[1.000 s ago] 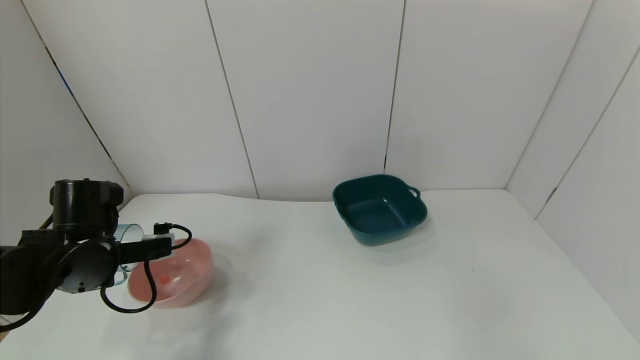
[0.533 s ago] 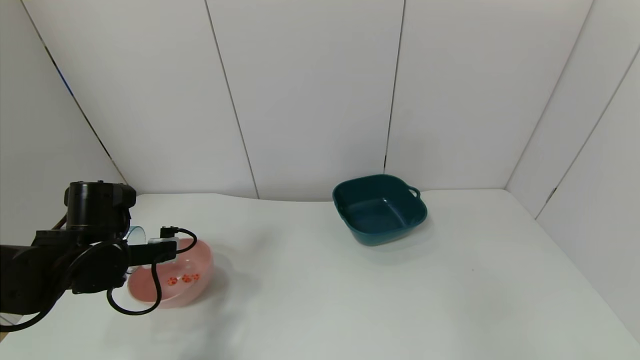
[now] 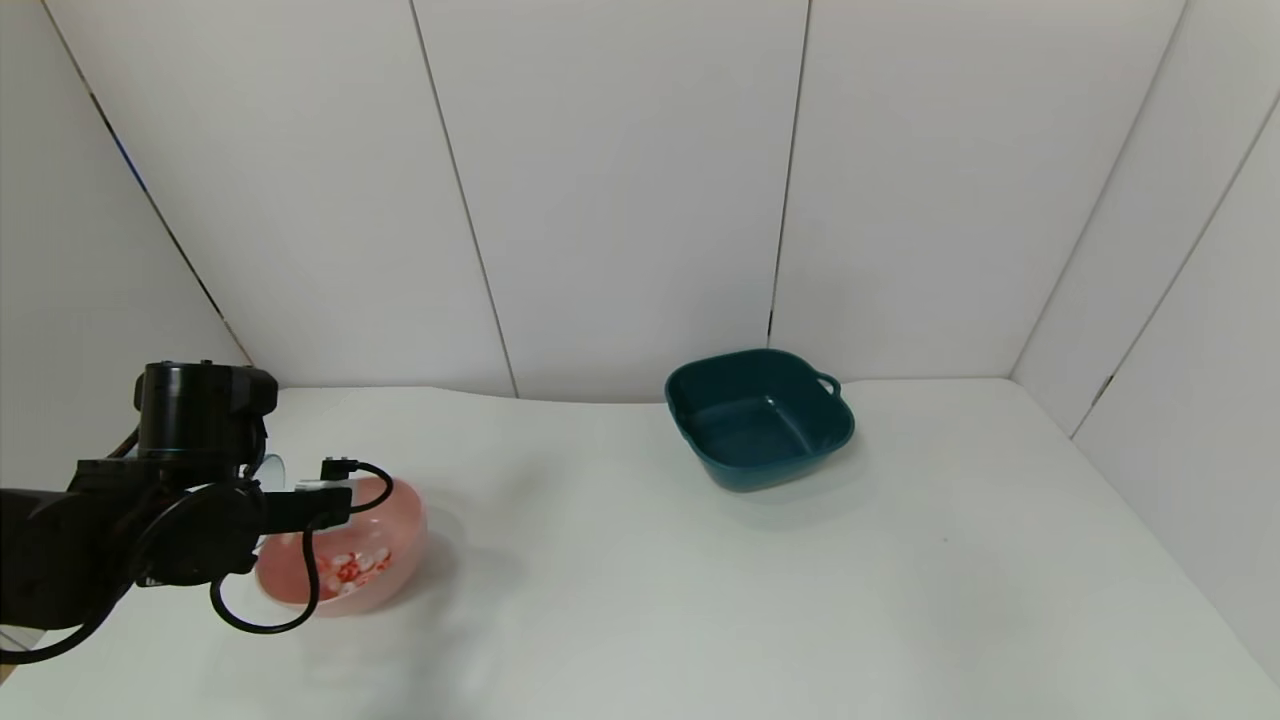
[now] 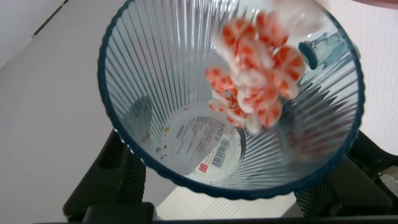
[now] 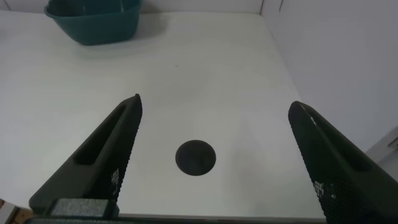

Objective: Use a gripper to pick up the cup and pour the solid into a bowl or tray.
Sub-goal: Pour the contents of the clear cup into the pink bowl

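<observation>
Head view: a white table (image 3: 700, 560) is enclosed by white wall panels (image 3: 620, 190). The left end effector (image 3: 262, 492), over the pink bowl (image 3: 395, 570) holding the solid (image 3: 352, 568), largely hides the cup (image 3: 272, 470).

Left wrist view: the tipped cup (image 4: 155, 81) is pinched, the solid (image 4: 258, 74) at its mouth.

Right wrist view: the right end effector (image 5: 214, 162) is spread above the table (image 5: 205, 81), the teal tray (image 5: 93, 22) well apart and cut off.

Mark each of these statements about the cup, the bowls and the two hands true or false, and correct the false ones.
1. The left hand holds the cup tipped over the pink bowl. True.
2. Red and white pieces lie in the pink bowl. True.
3. The teal tray holds some of the pieces. False: it shows nothing inside.
4. The right hand is shut on the cup. False: it is open, over the bare table, holding nothing.
5. The cup is already emptied. False: the left wrist view shows pieces at its mouth.
</observation>
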